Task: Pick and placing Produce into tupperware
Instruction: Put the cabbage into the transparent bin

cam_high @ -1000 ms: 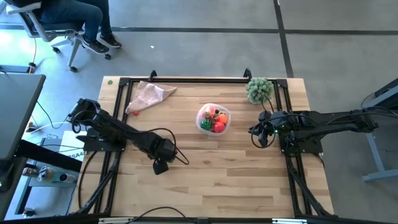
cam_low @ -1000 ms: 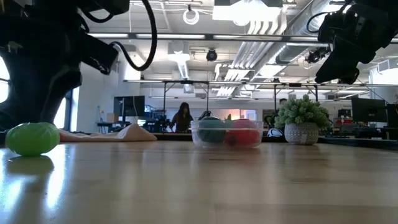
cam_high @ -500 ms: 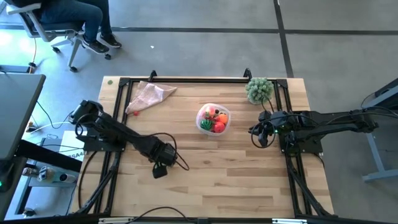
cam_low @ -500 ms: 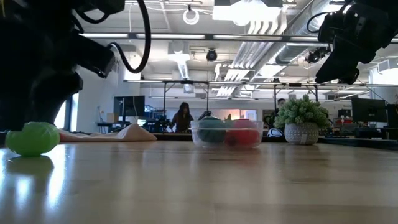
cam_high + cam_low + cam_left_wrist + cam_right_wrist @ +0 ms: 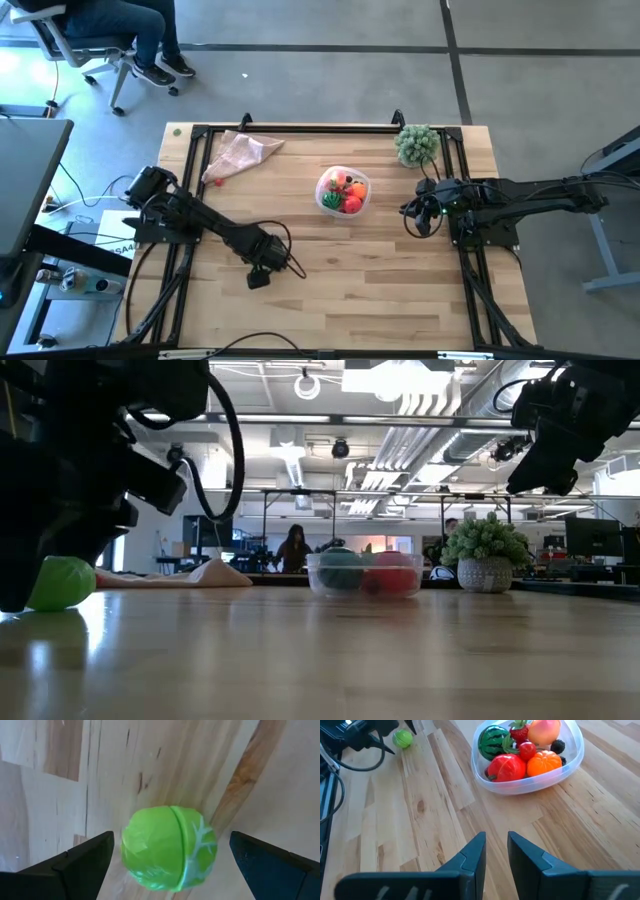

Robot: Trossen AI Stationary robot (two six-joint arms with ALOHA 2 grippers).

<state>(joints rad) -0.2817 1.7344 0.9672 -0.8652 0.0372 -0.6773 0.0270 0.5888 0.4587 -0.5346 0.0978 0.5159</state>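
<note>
The left hand [image 5: 259, 279] sits low over the worktop [image 5: 380, 290], lower left of centre in the high view, with its fingers [image 5: 75, 862] spread wide on either side of a pale green ball [image 5: 169, 848]. In the left wrist view the ball lies on the wood between the two dark fingers with a gap at each side, untouched. In the low view the same ball [image 5: 62, 582] rests on the worktop at the left edge of the frame, partly hidden behind the dark bulk of the left arm.

The right hand [image 5: 419, 219] hangs above the worktop at the right of the high view, well apart from the ball. Its fingers [image 5: 472, 855] stand narrow, a slim gap between them, and nothing is held.

The tupperware [image 5: 343, 191] stands upper centre of the high view, between the two hands and nearer the right one. The right wrist view shows it filled: a striped green ball [image 5: 493, 741], red pieces [image 5: 506, 767], an orange ball [image 5: 544, 763] and a dark berry [image 5: 557, 745].

A beige cloth [image 5: 240, 153] lies at the upper left of the worktop, and a bushy pale-green plant [image 5: 417, 144] at its upper right.
</note>
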